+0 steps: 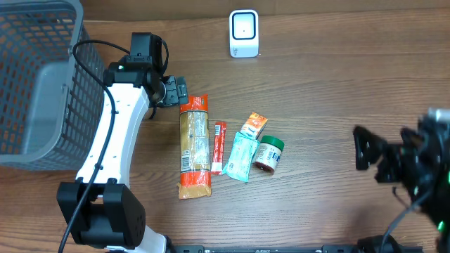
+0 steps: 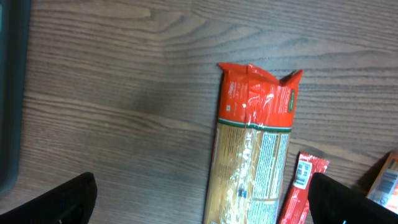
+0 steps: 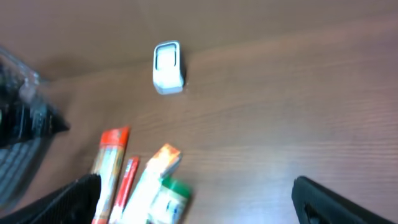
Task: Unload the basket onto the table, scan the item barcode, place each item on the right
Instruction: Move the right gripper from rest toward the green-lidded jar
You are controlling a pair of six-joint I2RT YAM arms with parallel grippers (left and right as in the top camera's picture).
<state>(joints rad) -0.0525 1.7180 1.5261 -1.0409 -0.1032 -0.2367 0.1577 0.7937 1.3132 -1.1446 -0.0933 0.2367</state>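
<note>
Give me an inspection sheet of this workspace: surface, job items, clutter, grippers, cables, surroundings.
Surface: wooden table, no spills seen.
Job's things: scanner upright at far edge; pasta, sachet, pouch, packet, jar grouped mid-table.
Clutter: nothing seen.
Grippers: left gripper open, by pasta's top end; right gripper open, off to the right; both empty.
Cables: black cable along left arm.
Surroundings: basket at left.

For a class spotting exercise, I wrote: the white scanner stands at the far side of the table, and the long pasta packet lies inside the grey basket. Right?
No. The overhead view shows the pasta packet lying on the table, outside the grey basket. The white scanner does stand at the far side.
</note>
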